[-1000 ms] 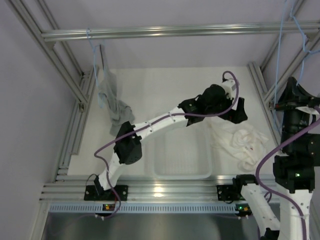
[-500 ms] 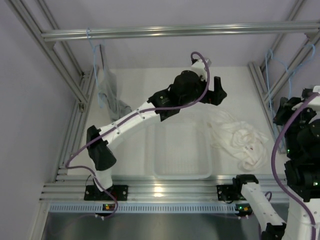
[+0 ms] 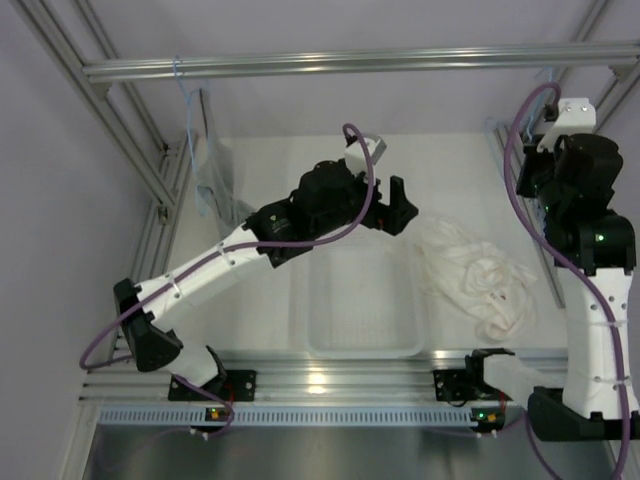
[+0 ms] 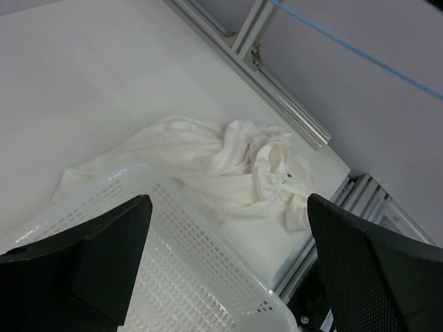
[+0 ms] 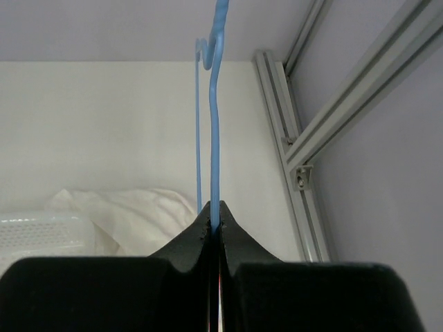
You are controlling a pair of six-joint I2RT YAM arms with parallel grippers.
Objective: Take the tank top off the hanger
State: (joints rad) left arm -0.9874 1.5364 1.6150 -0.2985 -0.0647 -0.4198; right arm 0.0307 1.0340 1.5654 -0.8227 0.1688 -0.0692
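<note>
R gripper: two black fingers pressed tight together, pinching the thin blue wire of a hanger. The wire rises straight up from the fingertips to a curled bend near the top of the wrist view. No cloth is on the hanger wire that shows there. Low-left behind these fingers is a fold of white cloth. L gripper: fingers spread wide apart, holding nothing, hovering above the far right corner of a white perforated plastic basket. Just beyond that corner lies the tank top, white, crumpled in a loose heap on the white table, one flat edge touching or tucked against the basket's side; can't tell which. From overhead, the heap sits to the right of the basket, between it and the R arm, which is raised high at the right rear near the metal frame. L arm reaches diagonally from the front-left base across to mid-table. At the far left, well apart, a grey garment hangs below a blue hook on the frame.
</note>
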